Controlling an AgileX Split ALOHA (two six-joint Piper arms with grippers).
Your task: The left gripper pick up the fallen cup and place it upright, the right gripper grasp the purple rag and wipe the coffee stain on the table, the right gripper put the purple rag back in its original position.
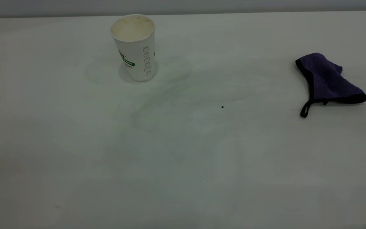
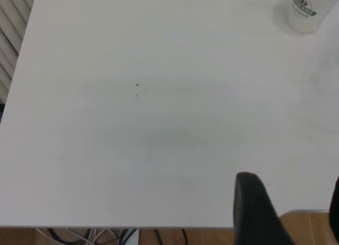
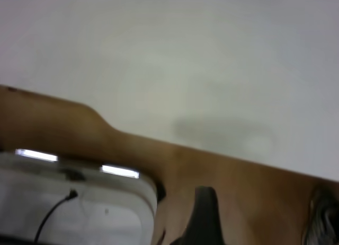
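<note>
**Cup upright, rag resting, both arms back at the table edge**

The wide white smooth table (image 1: 183, 152) shows faint grey smears across its middle, plus a tiny black speck (image 1: 222, 107). Beyond its edges the wrist views catch brown wooden floor (image 3: 238, 192) and dark cables (image 2: 106, 235). The white tapered paper cup (image 1: 137, 47), green logo on its side, stands upright at the far left with its cream inside showing. Well apart at the right lies the crumpled purple terry rag (image 1: 327, 79), black-edged, its thin loop trailing on the tabletop. No brown blotch is visible. The left gripper (image 2: 294, 213) hangs over the table's edge, dark fingers (image 2: 254, 202) spread apart and empty. The right gripper (image 3: 259, 216) sits beyond the edge; its jaws appear parted, holding nothing.
</note>
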